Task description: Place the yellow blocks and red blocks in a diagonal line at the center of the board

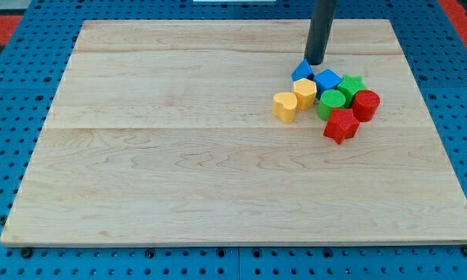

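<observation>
No readable text anywhere.
From my remote seat I find no letters, numbers, labels or brand marks on the wooden board (pixel 218 155), on the coloured blocks near its right edge, or on the dark rod above them.

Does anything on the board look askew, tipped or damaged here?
Nothing stands out. All eight blocks sit in one tight cluster at the board's upper right, none looks damaged, and my tip rests at the cluster's top edge beside a blue block.

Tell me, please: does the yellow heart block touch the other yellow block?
Touching. In the camera view the yellow heart block sits against the yellow block with no board showing between them, near my tip.
</observation>
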`<state>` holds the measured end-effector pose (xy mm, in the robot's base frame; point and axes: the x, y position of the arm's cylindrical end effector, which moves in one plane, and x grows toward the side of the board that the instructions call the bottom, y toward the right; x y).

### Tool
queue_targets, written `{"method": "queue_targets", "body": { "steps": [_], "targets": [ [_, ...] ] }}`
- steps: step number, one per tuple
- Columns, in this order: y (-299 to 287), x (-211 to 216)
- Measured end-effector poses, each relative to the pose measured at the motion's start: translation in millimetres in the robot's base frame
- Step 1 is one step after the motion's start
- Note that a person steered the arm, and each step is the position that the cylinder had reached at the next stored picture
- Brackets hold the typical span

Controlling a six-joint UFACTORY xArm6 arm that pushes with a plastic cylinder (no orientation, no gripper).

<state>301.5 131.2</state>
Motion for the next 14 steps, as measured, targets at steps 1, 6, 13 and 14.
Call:
{"method": "queue_targets", "body": {
  "steps": [1, 6, 13, 14],
  "targets": [
    [-1, -1],
    [213, -38],
    [-5, 130],
    [16, 125]
  ]
}}
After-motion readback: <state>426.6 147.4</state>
